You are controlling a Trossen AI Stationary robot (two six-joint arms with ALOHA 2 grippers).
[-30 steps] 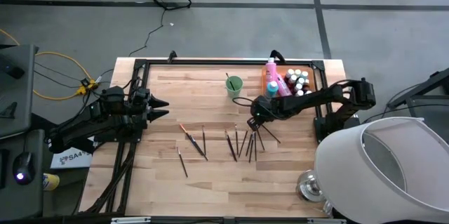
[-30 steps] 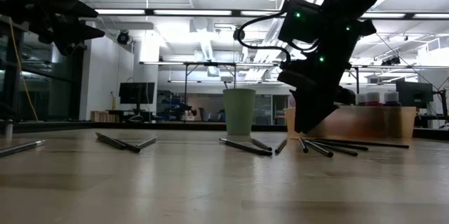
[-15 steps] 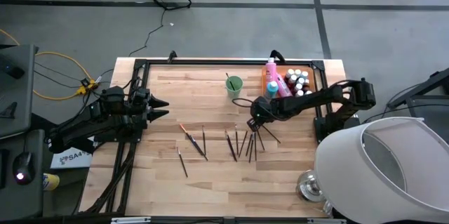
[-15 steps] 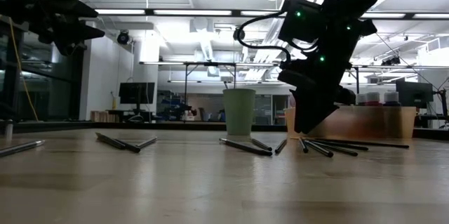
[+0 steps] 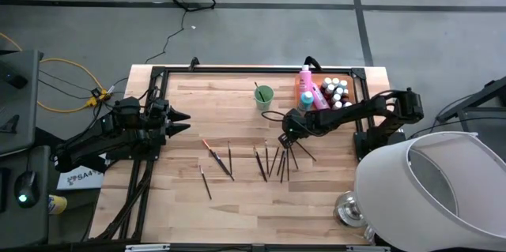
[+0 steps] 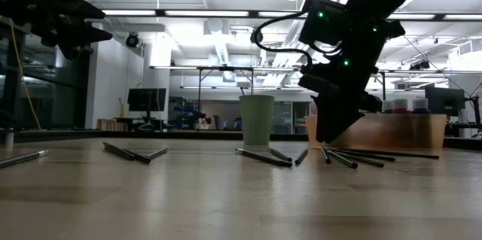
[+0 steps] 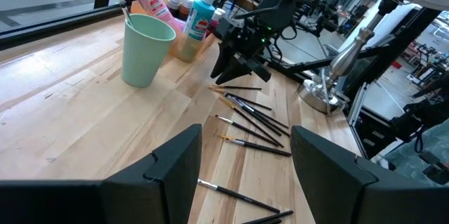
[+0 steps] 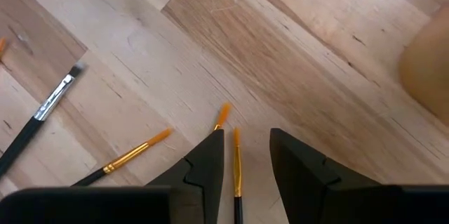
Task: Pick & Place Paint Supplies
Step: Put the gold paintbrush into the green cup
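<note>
While the left gripper (image 5: 183, 122) waited open and empty at the table's left edge, the right gripper (image 8: 243, 155) hung low over scattered brushes (image 5: 269, 159), fingers parted astride 1 orange-tipped brush (image 8: 236, 162), not clamping it; bottles (image 5: 332, 91) stood in the tray (image 6: 440, 130).

No readable text, label, brand or number anywhere. Only a white sticker (image 5: 79, 178) beside the table's left edge, printed with dark characters too small to make out. Bottle labels in the left wrist view too blurred to read.
</note>
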